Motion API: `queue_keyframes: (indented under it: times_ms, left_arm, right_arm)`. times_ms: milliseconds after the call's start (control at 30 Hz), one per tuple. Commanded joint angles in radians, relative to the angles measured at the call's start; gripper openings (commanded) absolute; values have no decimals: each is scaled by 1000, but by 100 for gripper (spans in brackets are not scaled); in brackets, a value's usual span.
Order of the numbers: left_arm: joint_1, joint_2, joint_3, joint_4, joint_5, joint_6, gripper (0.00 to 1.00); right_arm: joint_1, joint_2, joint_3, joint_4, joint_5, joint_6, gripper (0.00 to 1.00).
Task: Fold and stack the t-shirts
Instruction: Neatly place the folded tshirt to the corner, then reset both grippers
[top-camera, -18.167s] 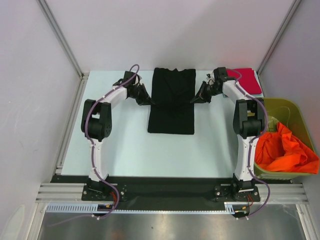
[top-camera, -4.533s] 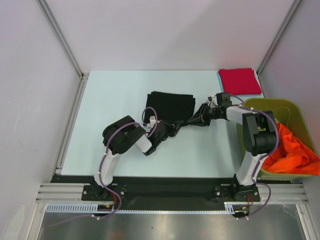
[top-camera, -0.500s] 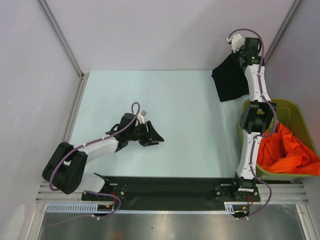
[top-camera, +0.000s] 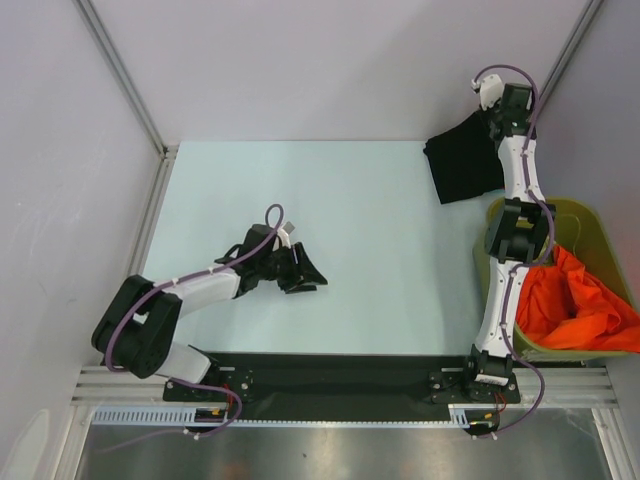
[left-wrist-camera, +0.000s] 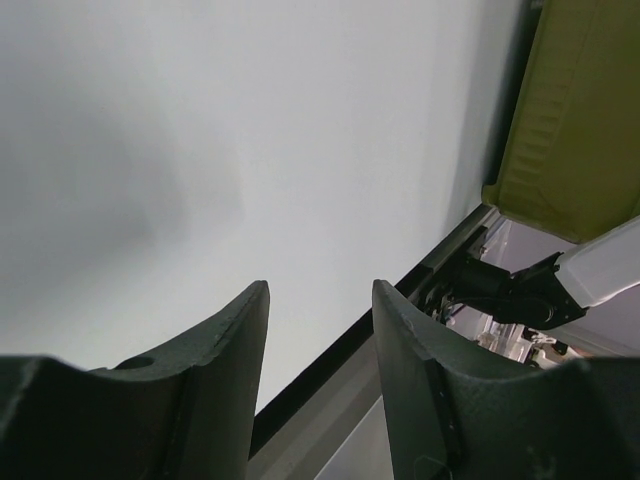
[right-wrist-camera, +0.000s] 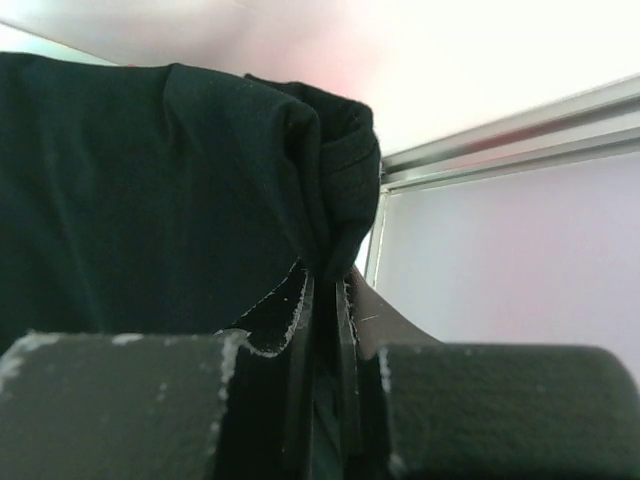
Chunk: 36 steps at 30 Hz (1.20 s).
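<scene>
Top external, we see our right pincer (top-camera: 492, 122) clamped on a folded edge of the black t-shirt (top-camera: 462, 160), left pincer (top-camera: 305, 275) half-open, pale table (top-camera: 380, 220) stretching ahead of it.

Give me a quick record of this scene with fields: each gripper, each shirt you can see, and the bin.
left gripper: open, empty, low over the table
right gripper: shut on the black t-shirt, raised at the far right corner
black t-shirt: hanging from the right gripper
bin: olive green, beside the right arm
orange t-shirt: crumpled in the bin, unfolded
</scene>
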Motion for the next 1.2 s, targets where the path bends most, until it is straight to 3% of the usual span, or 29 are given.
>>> queue_keyframes:
  times_ms: [0,200,267,367,400,433,500,567,700,867,1000,1133,1167]
  left_arm:
    - [8,12,44,-26,25,31,51]
    - [8,35,84,-56,19,33,50]
    - [8,48,98,-81,20,36,50]
    - [8,54,125,-119,19,57,50]
    - [8,52,133,-140,17,62,50]
    - [8,49,133,-147,14,65,50]
    - [8,34,129,-161,10,65,50]
    - [8,8,122,-162,5,57,50]
    - [8,-59,98,-150,-6,34,51]
    - [8,-158,35,-121,-15,-5,52]
    - [4,-285,-39,-89,-46,-33,55]
    - [4,-463,-143,-9,-70,-108,60]
    - [6,-490,-186,19,-78,-140,63]
  right_arm:
    - [-27,32,54,108,-18,21,0]
    - [-52,75,65,214,0,20,4]
    - [-70,95,68,241,7,32,22]
    - [-86,112,92,264,20,67,32]
    - [-90,111,92,275,58,75,42]
    - [-90,109,92,283,88,82,61]
    - [-93,97,94,275,148,112,65]
    - [-93,74,92,265,200,159,78]
    - [-81,-10,60,190,212,237,95]
    - [18,-138,5,64,131,312,100]
    - [104,-309,-202,31,-19,487,100]
    - [191,-545,-493,71,-209,764,100]
    - [231,-596,-638,133,-232,805,100]
